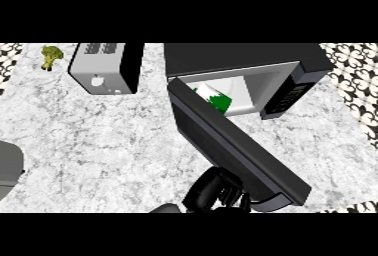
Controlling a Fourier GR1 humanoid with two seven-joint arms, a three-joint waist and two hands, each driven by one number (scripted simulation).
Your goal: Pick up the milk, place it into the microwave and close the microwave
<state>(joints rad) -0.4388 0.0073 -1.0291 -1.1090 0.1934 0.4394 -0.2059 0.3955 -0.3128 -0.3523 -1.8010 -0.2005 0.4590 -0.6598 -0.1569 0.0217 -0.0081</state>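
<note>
**Milk inside the microwave, door swung open over my hand**

The milk (215, 98) sits inside the microwave (244, 62), in the white cavity, toward its left side and near the hinge. It is a white carton with green print. I see only part of it past the door's upper edge, so I cannot tell for certain whether it stands upright or leans; the part that shows seems to run its long axis from upper left to lower right, the green-printed face turned toward the opening.

The microwave door (236, 145) stands wide open. It is a long dark slab hinged at the cavity's left edge, reaching diagonally down and to the right across the counter toward me. Its far corner ends to the right of my left hand (214, 192).

My left hand shows at the lower edge, black, beneath and just left of the door's lower end. The fingers are bent and bunched close to the door's underside. I cannot tell whether they touch it, and I see nothing held in them.

At the left edge, a grey rounded shape (9, 167) comes into view; my right hand does not show.

The counter (111, 145) is pale speckled stone. A silver and black toaster (107, 67) stands at the back left, well apart from the microwave, and a small piece of broccoli (50, 56) lies beyond it near the far left corner. Patterned black-and-white tile (354, 75) shows past the counter's right side and at its upper left corner.
</note>
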